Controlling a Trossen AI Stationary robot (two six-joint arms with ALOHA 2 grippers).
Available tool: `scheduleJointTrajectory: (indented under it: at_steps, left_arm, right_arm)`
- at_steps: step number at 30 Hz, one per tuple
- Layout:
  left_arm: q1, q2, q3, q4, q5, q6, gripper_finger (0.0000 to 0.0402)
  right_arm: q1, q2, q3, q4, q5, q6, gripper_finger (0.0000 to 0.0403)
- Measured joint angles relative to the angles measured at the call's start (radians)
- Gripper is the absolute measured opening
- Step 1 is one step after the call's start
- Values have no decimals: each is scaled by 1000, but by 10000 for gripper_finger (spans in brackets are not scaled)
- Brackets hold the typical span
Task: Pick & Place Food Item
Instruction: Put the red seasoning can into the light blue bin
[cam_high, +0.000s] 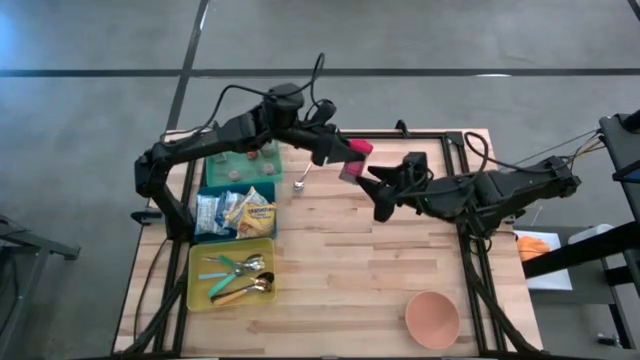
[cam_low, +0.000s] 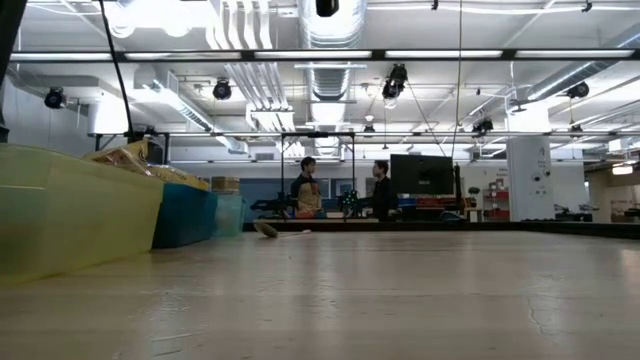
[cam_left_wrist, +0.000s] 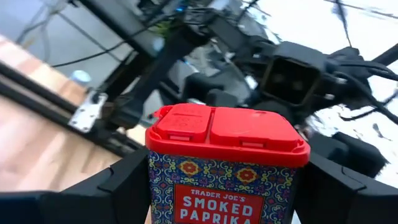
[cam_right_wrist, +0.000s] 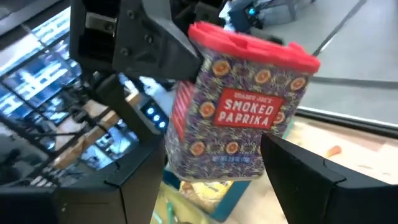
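A patterned smoked paprika tin (cam_left_wrist: 227, 180) with a red lid (cam_left_wrist: 227, 127) hangs in the air over the far middle of the table (cam_high: 360, 250). My left gripper (cam_high: 338, 153) is shut on it. My right gripper (cam_high: 378, 185) is open and comes at the tin (cam_high: 353, 160) from the table's right. In the right wrist view the tin (cam_right_wrist: 239, 118) fills the space just ahead of the right fingers (cam_right_wrist: 305, 177), with its lower part between them. I cannot tell whether they touch it. My left gripper pinches the tin's two narrow sides (cam_left_wrist: 153, 183) between its two fingers (cam_left_wrist: 121, 183), below the red lid. The fingers reach in about level from the table's far left. The tin is lifted clear of the table, lid uppermost and somewhat tilted.
Along the table's left side stand a green bin (cam_high: 243, 165), a teal bin of snack packets (cam_high: 235, 213) and a yellow bin of cutlery (cam_high: 230, 275). A spoon (cam_high: 300, 182) lies near the green bin. A pink bowl (cam_high: 432, 318) sits near the front right. People stand far off in the room (cam_low: 310, 195).
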Motion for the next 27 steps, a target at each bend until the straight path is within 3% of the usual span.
scheduleJointTrajectory:
  at_steps: [10,13,20,27]
  left_arm:
    - [1,-4,0,48,69,2,303]
    - [1,-4,0,58,80,5,303]
    - [4,-4,0,86,111,6,303]
    - [5,-4,0,96,147,11,303]
  right_arm:
    - [4,-2,0,27,-66,-63,263]
    - [1,-2,0,22,-66,18,263]
    - [-2,-2,0,24,-95,34,263]
    - [-3,-2,0,92,-134,-53,263]
